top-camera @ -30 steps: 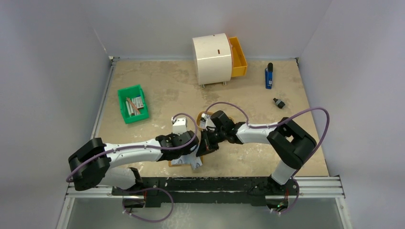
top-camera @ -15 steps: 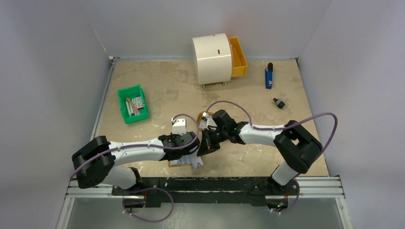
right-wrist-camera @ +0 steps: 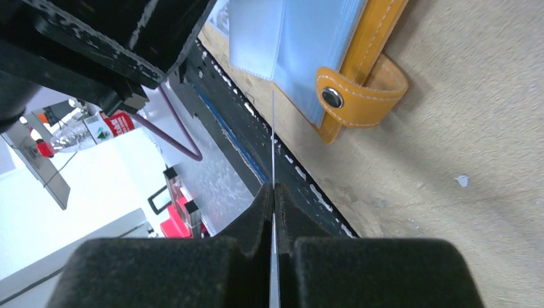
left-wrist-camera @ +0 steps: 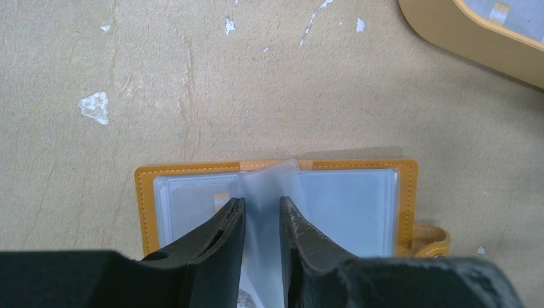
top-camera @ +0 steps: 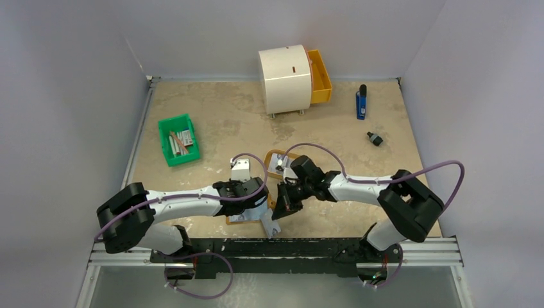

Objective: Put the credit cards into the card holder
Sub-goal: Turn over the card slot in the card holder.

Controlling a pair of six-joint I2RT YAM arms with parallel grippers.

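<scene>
- We are clamping the right claw fully shut on one card, which shows edge-on as a thin white line running out from between the fingertips.
- We are gripping it by one end and leaving the far end free. That seems right: the card looks light, thin and slick, stiff along its length yet likely to bow if pushed off-line.
- The card's free end is pointing at the edge of the clear sleeves, beside the snap strap. We cannot tell whether it is touching them.
- We are holding the left claw a narrow gap apart, with one raised sleeve leaf standing between the jaws. We cannot tell whether they are pressing it.
- That leaf looks soft, floppy and slippery, so we are judging it best parted near its open edge.
- The holder is lying open and flat on the table, near the front edge, under both claws.
- It looks light enough to slide when the card goes in.
- The tray is sitting just beyond it.
</scene>
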